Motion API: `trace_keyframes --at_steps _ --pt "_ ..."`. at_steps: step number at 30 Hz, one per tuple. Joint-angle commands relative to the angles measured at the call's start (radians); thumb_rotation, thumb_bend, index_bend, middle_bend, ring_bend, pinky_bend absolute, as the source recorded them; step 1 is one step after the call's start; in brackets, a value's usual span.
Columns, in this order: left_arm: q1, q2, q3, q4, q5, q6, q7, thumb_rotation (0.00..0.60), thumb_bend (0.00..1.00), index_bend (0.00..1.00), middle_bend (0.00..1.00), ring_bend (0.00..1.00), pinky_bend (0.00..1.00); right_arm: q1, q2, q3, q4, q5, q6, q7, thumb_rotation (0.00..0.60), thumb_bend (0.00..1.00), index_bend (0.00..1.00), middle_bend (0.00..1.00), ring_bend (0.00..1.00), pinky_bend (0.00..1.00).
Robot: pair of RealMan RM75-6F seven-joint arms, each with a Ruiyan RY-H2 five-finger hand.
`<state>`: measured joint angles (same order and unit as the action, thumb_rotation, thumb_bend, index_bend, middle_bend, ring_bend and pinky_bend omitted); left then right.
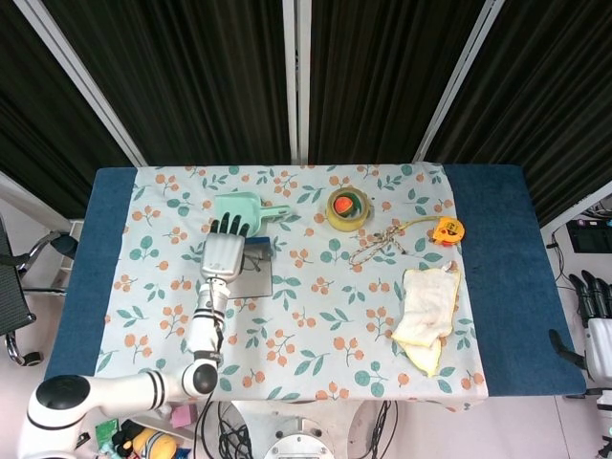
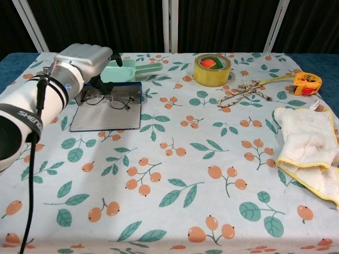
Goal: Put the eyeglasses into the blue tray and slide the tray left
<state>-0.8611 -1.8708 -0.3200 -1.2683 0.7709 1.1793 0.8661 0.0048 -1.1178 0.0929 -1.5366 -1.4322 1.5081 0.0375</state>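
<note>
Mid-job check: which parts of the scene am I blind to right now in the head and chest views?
- Head view: the left hand covers most of the eyeglasses and blue tray.
- Chest view: its fingers point away from the camera, so contact with the tray's far rim cannot be told.
- Chest view: the right hand is out of frame; the head view shows it off the table, too small to read.
- Green scoop: partly hidden behind the left hand.

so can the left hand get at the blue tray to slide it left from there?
Probably yes. The left hand hovers over the blue tray, at its far left corner, with the eyeglasses already lying in it. Nothing stands on the cloth left of the tray.
</note>
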Motion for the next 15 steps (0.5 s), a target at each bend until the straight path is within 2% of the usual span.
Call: trace_keyframes --at_steps 1,5,8,15 --pt "-0.002 0.052 0.024 -0.019 0.005 -0.056 0.012 0.600 0.36 0.15 0.08 0.05 0.16 0.000 0.000 0.000 -0.002 -0.002 0.003 -0.002 0.600 0.22 0.00 0.00 0.00 0.00" --pt "-0.031 0.071 -0.005 0.027 -0.110 -0.160 0.036 0.600 0.31 0.13 0.05 0.05 0.16 -0.004 0.001 0.001 -0.006 -0.004 0.012 -0.005 0.600 0.22 0.00 0.00 0.00 0.00" --pt "-0.054 0.072 -0.010 0.065 -0.168 -0.196 0.059 0.600 0.27 0.13 0.04 0.05 0.16 -0.005 0.002 0.002 -0.008 -0.001 0.013 -0.006 0.600 0.22 0.00 0.00 0.00 0.00" --pt "-0.069 0.046 0.004 0.129 -0.135 -0.197 0.005 0.600 0.24 0.13 0.04 0.05 0.16 -0.004 0.004 0.005 -0.012 0.001 0.016 -0.011 0.600 0.22 0.00 0.00 0.00 0.00"
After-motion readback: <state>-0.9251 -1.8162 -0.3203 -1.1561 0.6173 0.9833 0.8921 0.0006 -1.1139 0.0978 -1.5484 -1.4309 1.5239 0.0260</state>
